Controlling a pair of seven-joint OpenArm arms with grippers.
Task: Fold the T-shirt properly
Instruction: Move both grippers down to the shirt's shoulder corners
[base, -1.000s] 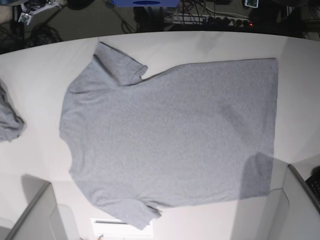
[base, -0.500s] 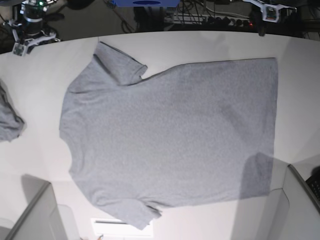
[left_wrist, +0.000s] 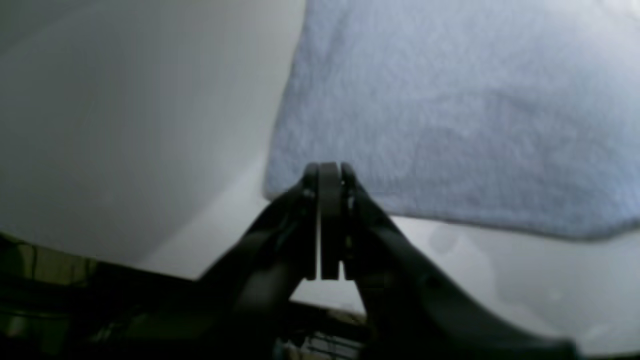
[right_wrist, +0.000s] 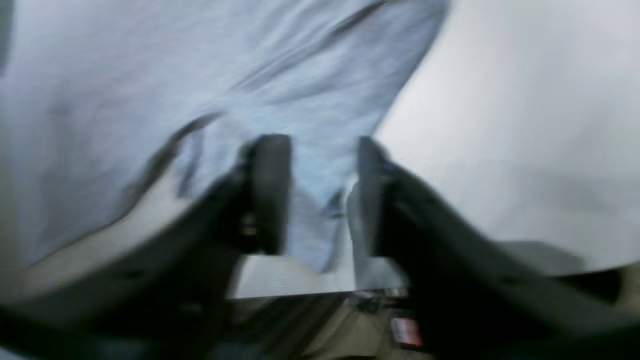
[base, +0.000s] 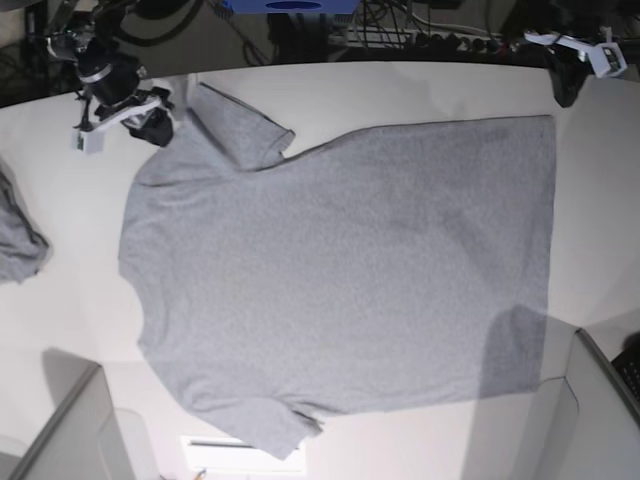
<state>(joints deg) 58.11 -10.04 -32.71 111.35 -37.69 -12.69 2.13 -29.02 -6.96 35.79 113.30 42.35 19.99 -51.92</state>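
- Both arms have come in over the last sec: 1 s ago neither showed over the counter (base: 420, 85), now both sit at the far edge of the base view.
- Right end effector (base: 152, 120) now at the sleeve/shoulder end of the T-shirt (base: 340, 270). Jaws apart, and they were not a moment ago. Wrist view is blurred, so arm prob. in motion.
- In that wrist view, right end effector (right_wrist: 316, 195) has shirt cloth showing between and just beyond its fingers; can't tell if they touch it.
- Left end effector (base: 568, 85) now near the hem corner. Base view too small to read the jaws.
- Left wrist view: left end effector (left_wrist: 322, 220) has fingers pressed together, nothing between them. Hem corner of the shirt lies just ahead of the tips; contact unclear.
- Shirt itself hasn't shifted: flat, spread, plain side up, hem toward the left end effector, collar end toward the right 1.
- Grey cloth scrap (base: 18, 240) lies well off from the right end effector, unchanged.
- Meaning: no fold made yet; this looks like the approach for the 1st grasp, 2 far-edge corners. Left will need to open before it can pinch the hem.
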